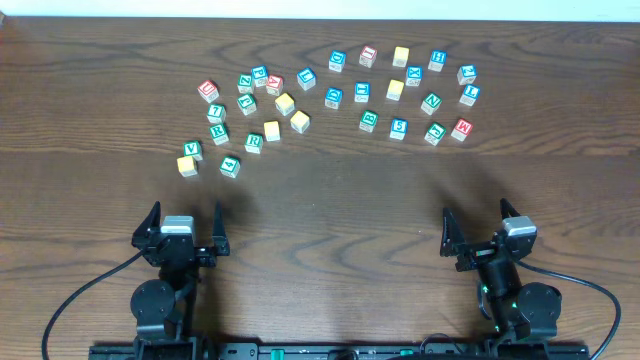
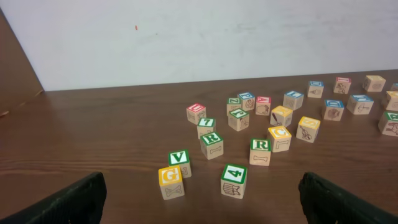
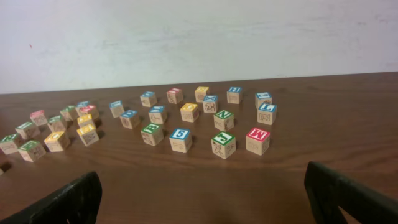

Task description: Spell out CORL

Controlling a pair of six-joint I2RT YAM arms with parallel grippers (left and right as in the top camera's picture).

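The cubes lie scattered across the far half of the table. A yellow C cube point(image 2: 279, 132) point(image 1: 272, 130) sits near a green R cube point(image 2: 260, 146) point(image 1: 254, 141), with a second green R cube point(image 2: 211, 140) to its left. Another yellow-topped cube point(image 2: 309, 123) point(image 1: 299, 121) lies just right of the C; I cannot read its letter. A blue-topped cube point(image 1: 470, 94) at the far right looks like an L, though not clearly. My left gripper point(image 1: 185, 224) point(image 2: 199, 200) and right gripper point(image 1: 478, 230) point(image 3: 202, 200) both stand open and empty near the front edge, well short of the cubes.
Closest to the left gripper are a yellow G cube point(image 2: 170, 176), a green V cube point(image 2: 179, 157) and a green 4 cube point(image 2: 234, 174). In front of the right gripper stand a blue 5 cube point(image 3: 180, 135) and a red M cube point(image 3: 257, 135). Bare wood separates grippers from cubes.
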